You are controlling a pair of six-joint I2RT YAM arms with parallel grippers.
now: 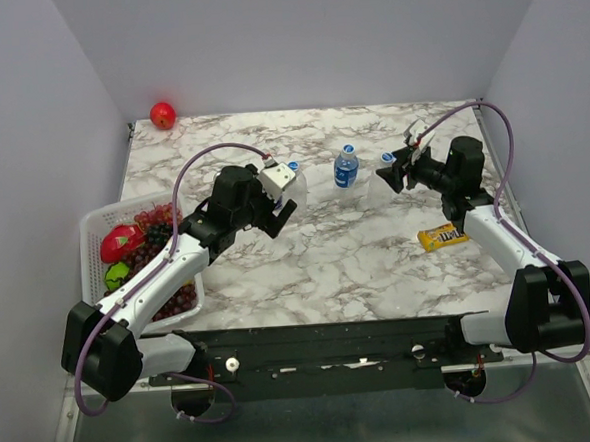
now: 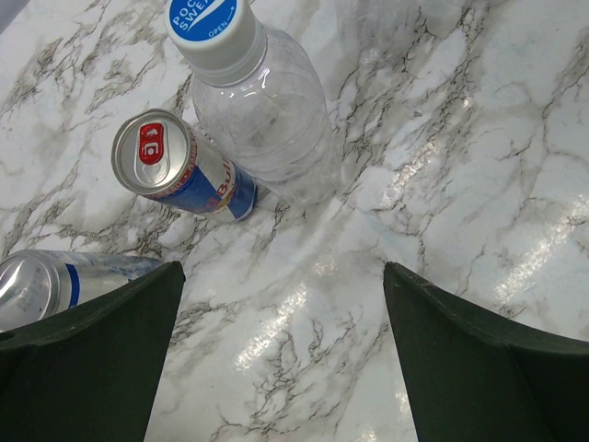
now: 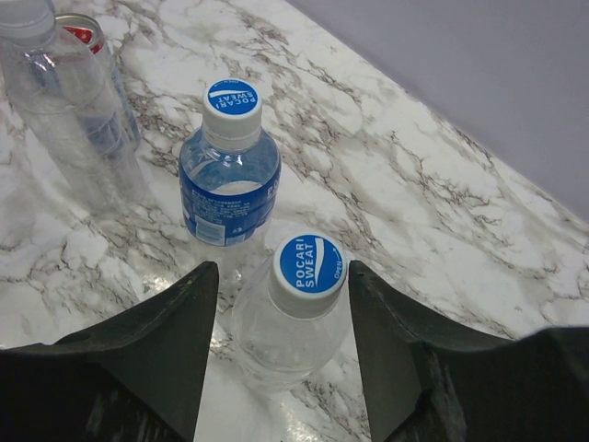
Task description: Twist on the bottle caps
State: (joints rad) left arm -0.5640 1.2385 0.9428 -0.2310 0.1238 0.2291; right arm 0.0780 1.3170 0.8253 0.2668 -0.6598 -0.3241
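left tool [image 2: 281, 272] wide open | wrist views show cans [image 2: 184, 170], one cut off, beside clear bottle [image 2: 271, 120]; top view hides them | right tool [image 3: 281, 269] open, straddling capped bottle [image 3: 290, 322]

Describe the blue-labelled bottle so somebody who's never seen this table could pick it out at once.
On the marble table, look at the far half, where three capped clear bottles stand in a row between the two arms. It is the middle bottle. Only it wears a blue label band; the left bottle and right bottle are unlabelled.
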